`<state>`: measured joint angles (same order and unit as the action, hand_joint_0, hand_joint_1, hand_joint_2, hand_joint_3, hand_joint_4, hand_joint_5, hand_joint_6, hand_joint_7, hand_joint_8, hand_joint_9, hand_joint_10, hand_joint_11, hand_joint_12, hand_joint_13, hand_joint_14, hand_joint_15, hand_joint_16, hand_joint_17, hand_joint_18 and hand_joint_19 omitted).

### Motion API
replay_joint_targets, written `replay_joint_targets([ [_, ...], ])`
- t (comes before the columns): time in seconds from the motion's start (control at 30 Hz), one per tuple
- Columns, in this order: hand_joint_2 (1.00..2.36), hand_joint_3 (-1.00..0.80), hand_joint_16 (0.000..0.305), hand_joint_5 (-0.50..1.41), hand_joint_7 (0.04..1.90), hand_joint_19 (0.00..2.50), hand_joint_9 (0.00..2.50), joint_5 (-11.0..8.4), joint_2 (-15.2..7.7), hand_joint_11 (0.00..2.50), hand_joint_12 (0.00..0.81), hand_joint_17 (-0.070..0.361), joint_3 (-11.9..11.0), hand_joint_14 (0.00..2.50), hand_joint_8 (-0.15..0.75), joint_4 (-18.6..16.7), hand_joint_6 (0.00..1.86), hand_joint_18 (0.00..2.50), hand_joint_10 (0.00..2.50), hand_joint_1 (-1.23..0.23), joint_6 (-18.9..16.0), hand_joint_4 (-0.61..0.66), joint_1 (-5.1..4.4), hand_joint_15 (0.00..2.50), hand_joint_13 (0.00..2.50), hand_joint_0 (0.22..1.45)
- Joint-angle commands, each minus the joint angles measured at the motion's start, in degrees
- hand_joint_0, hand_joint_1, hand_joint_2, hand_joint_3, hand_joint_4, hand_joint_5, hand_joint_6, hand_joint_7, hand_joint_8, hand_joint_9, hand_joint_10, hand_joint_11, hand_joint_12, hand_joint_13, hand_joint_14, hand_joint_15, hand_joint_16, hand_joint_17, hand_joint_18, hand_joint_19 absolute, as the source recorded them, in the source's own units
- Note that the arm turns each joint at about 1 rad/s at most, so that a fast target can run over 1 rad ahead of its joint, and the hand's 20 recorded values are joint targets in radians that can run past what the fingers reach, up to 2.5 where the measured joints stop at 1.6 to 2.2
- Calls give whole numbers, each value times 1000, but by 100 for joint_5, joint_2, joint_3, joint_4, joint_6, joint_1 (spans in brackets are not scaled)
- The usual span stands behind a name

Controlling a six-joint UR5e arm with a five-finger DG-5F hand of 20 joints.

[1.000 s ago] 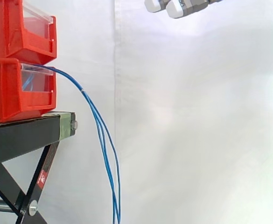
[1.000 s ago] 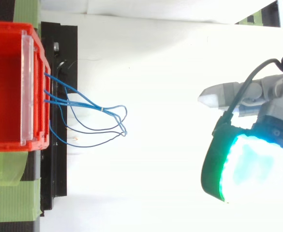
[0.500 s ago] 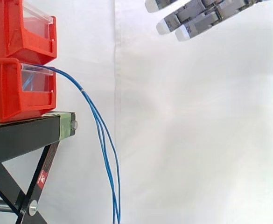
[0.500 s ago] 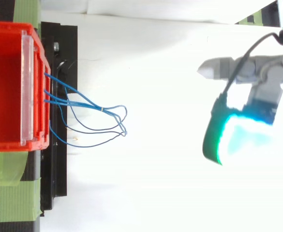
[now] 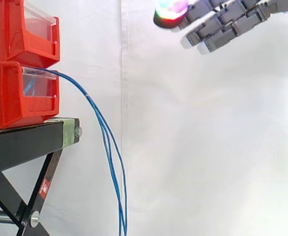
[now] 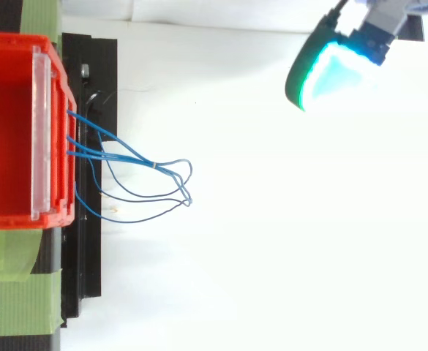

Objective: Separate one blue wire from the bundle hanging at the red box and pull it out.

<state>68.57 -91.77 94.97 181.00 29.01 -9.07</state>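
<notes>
step: approach | hand [image 5: 222, 24]: released, fingers straight, high, well apart from wires | wires [image 5: 107, 142]: hang from lower red box [image 5: 16, 93] past stand [image 5: 30, 142] edge | advice: descend slowly, pinch one outer strand where they spread

Brought the hand [image 5: 222, 27] lower and further in from the side view's upper right corner, showing more of its straight fingers [image 5: 205, 39] and a glowing pad [image 5: 171, 10] newly in sight, and, seen from above, swung it from the right edge's middle up to the upper right corner.
</notes>
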Motion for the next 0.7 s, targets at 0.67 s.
replay_joint_targets([
  [0.67, 1000, -500, 76, -223, 925, 40, 68, -1048, -755, 0, 394, 170, 1683, 4, 272, -3809, 503, 0, 0, -516, 1282, 287, -165, 70, 0, 495],
])
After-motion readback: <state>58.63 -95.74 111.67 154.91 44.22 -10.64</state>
